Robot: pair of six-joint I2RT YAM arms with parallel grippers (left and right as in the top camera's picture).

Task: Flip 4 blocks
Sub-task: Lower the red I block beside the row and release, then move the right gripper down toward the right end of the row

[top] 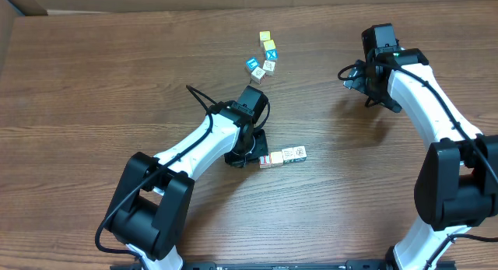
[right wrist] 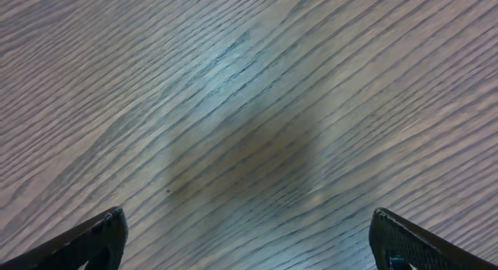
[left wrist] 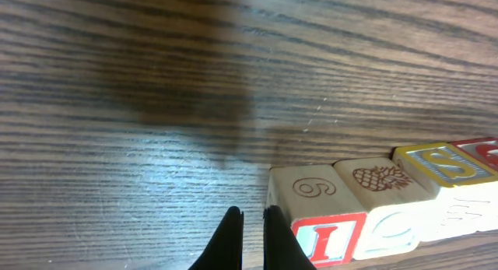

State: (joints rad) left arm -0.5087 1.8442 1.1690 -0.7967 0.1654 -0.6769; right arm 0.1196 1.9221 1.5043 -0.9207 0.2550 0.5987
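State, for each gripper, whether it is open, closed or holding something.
Left gripper: closed, empty, beside the blocks.
Right gripper: open, empty.

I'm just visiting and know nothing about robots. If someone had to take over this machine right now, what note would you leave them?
Left gripper: shut, empty, low at the left end of the row of four blocks, beside the end block with a red I on top; contact unclear.
Right gripper: open, empty, over bare table, away from the blocks.
Other cubes: loose cluster further back, untouched.
Done: cannot tell which blocks are already flipped.
Left: check the row, flip the rest.
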